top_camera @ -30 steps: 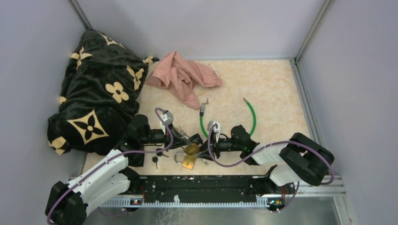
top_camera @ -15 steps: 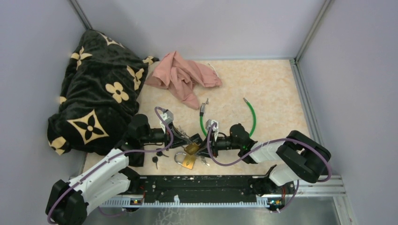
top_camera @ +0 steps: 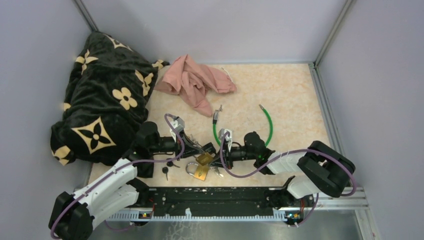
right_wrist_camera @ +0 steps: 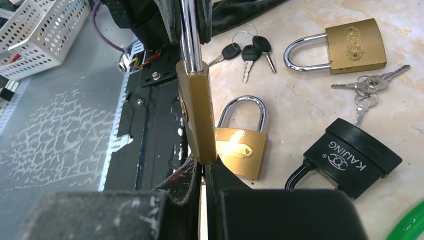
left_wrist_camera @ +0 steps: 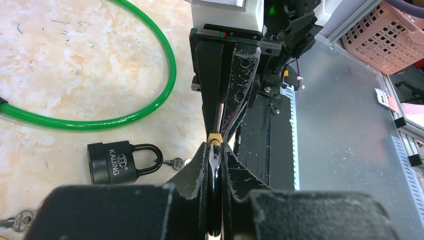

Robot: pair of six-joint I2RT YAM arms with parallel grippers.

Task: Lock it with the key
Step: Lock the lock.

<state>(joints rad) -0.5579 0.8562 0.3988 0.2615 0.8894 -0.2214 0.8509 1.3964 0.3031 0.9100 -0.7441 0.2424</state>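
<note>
Broadly, the far left of the surface [top_camera: 292,95] is taken up by a black patterned blanket [top_camera: 105,95]. A crumpled pink cloth [top_camera: 192,82] lies to its right, and a green cable [top_camera: 270,125] curves nearer in. The two arms meet head-on at the near middle.

The left tool [left_wrist_camera: 214,150] is clenched on the steel shackle [right_wrist_camera: 187,30] of a brass padlock [right_wrist_camera: 197,112], holding it clear of the surface. The right tool [right_wrist_camera: 202,170] is pinched shut on a thin pale sliver, which I take to be the key [right_wrist_camera: 202,190] seen edge-on; the blade itself is too hidden to be sure.

The lock's long axis runs left to right, straight along the line between the two tools. Its shackle end is toward the left tool and its base sits right at the right tool's tips. The right arm is therefore the nearer one to the keyway, and any turn would have to be about that same axis. Whether the key is seated in the keyway cannot be told.

Below them lie a black padlock [right_wrist_camera: 352,160], two spare brass locks [right_wrist_camera: 242,145] [right_wrist_camera: 352,47] and a bunch of black-headed keys [right_wrist_camera: 245,50].
</note>
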